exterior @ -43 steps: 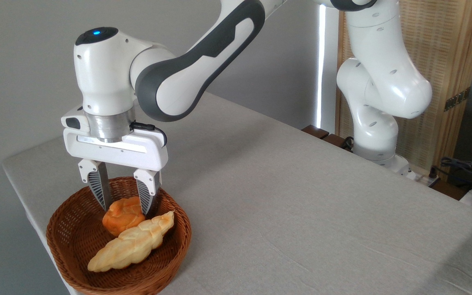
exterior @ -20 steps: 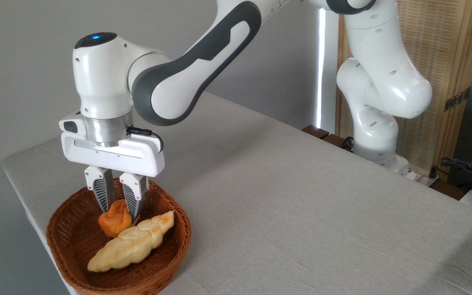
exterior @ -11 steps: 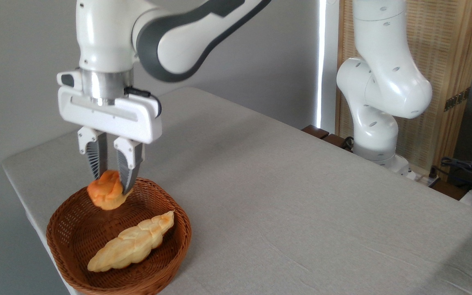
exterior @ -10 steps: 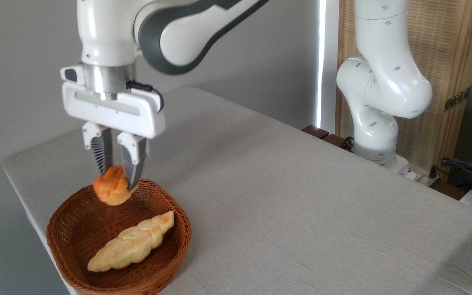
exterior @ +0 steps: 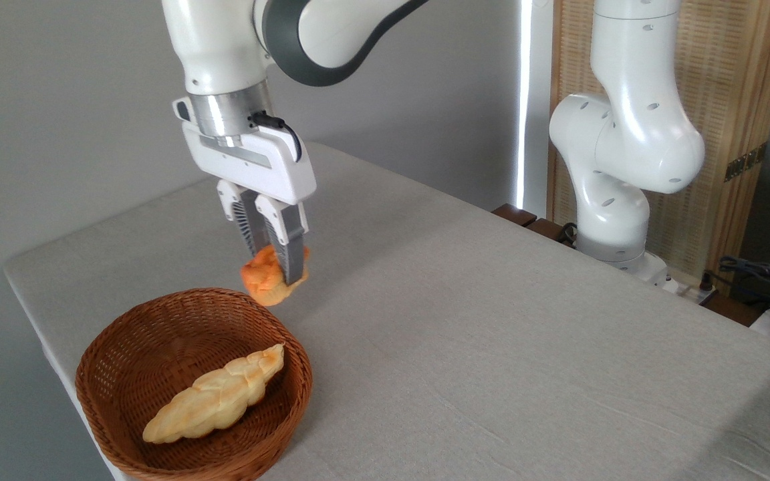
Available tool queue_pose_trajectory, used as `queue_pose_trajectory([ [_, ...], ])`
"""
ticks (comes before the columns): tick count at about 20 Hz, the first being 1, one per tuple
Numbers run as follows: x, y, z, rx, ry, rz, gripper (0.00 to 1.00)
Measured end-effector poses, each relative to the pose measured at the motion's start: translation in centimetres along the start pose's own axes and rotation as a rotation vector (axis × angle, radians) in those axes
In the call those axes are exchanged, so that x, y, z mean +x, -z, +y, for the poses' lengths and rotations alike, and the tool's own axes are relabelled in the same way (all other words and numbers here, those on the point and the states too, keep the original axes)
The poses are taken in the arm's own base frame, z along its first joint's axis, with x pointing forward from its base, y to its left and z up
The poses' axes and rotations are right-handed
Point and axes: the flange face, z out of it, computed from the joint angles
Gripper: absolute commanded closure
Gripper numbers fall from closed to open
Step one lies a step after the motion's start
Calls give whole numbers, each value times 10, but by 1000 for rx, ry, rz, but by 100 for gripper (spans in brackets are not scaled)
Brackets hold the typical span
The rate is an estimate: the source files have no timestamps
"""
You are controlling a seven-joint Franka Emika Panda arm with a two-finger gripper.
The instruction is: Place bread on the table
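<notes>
The table (exterior: 492, 334), a broad top under light grey-beige cloth with a rounded near-left corner, filled most of the view. The white robot arm (exterior: 625, 140) rose from its base at the table's far right edge, and its upper links passed out of the top of the picture before the wrist came down over the left half of the table. A brown woven wicker basket (exterior: 124, 334) sat on the table's near-left corner, close to the edge. A long pale-yellow braided loaf (exterior: 214, 395) lay inside the basket, slanting from its lower left up toward its right rim.

The gripper (exterior: 273, 267) hung from the wrist above the table, just past the basket's far-right rim, with its fingers pointing downward and leaning slightly to the right. Its two jaws were drawn in close together and clamped on the bread (exterior: 263, 283), a small lumpy orange-brown bun squeezed between the fingertips. The bread hung in the air, clear of the basket and raised above the table cloth, touching neither. It was outside the basket, beyond the rim.
</notes>
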Motion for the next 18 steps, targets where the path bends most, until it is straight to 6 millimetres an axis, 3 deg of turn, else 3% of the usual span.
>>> queue_pose_trajectory([
  [4,-8,-29,32,-14,-127,-42,41],
  [5,-8,-36,37,-10,-154,-33,33],
  [6,-6,-43,44,-4,-177,-19,6],
  [7,-5,-54,53,1,-197,-5,0],
  [10,-5,-65,63,0,-215,-7,0],
  [18,-5,-65,65,-5,-215,-4,0],
])
